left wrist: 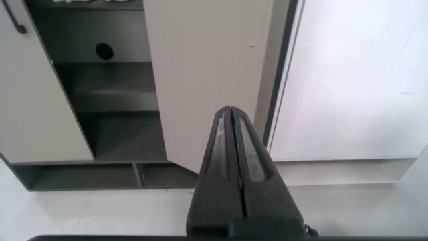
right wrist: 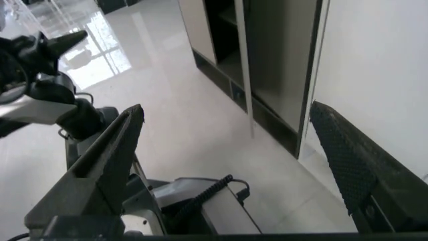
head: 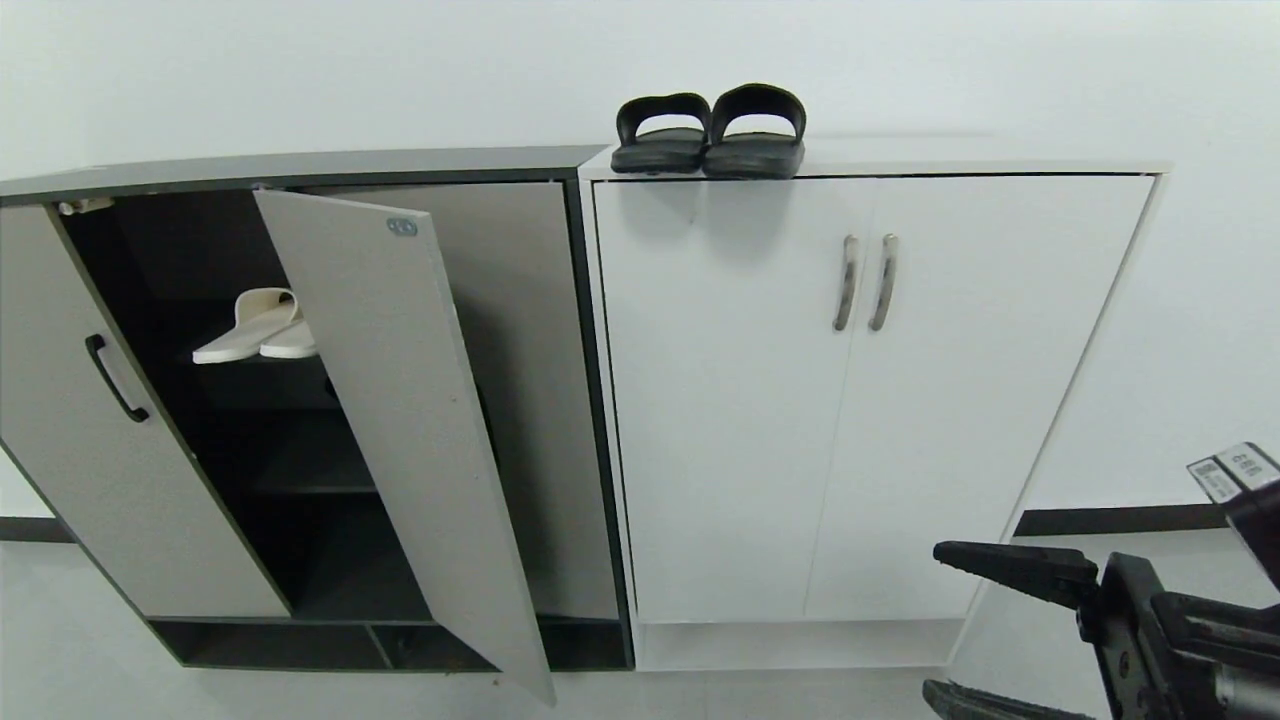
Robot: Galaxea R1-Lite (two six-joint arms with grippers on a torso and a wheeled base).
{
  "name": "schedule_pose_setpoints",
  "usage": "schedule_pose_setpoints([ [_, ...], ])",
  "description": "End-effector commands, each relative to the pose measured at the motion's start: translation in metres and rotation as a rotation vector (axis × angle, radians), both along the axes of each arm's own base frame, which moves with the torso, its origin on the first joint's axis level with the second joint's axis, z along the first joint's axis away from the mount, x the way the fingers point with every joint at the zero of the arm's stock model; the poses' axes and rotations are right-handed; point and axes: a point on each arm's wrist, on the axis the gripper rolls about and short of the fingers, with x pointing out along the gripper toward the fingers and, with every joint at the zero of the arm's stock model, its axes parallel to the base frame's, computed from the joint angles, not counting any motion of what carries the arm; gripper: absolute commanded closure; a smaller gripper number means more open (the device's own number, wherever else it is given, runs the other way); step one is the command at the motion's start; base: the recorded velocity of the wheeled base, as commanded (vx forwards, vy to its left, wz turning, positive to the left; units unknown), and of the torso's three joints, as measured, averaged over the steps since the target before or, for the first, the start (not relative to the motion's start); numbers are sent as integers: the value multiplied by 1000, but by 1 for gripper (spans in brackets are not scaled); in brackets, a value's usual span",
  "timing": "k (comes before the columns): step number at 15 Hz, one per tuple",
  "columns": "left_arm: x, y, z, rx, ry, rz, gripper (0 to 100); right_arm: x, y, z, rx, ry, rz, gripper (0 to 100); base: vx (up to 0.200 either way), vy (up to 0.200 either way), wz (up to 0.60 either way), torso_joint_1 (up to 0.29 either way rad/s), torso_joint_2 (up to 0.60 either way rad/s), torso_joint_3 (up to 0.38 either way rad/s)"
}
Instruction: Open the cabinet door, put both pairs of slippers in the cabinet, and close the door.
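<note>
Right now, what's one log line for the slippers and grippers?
door: open | white slippers: in grey cabinet | black slippers: atop white cabinet | left gripper: shut | right gripper: open

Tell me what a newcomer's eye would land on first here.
The black slippers stand out first, side by side on top of the white cabinet near its left end. Next, a door of the grey cabinet hangs open, with the white slippers inside.

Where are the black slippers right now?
In the head view, the black slippers sit side by side on top of the white cabinet, at its left end, right beside the dark cabinet.
</note>
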Motion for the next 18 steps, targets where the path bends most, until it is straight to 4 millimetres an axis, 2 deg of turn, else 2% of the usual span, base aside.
schedule_pose_setpoints([
  [1, 0, 0, 0, 0, 1, 1, 100, 1, 0, -1, -3, 3, 0, 0, 200, 0, 0, -7, 2, 2],
  [2, 0, 0, 0, -2, 0, 1, 100, 1, 1, -1, -4, 4, 1, 0, 200, 0, 0, 2, 2, 2],
  [7, 0, 0, 0, -2, 1, 1, 100, 1, 0, -1, -3, 4, -3, 0, 0, 0, 0, 5, -13, -5],
  [11, 0, 0, 0, 3, 1, -1, 100, 2, 1, -2, -7, 9, -3, 0, 0, 0, 0, 74, -244, -249],
  [18, 0, 0, 0, 1, 1, -3, 100, 3, 2, -4, -15, 18, -5, 0, 0, 0, 0, 174, -497, -291],
])
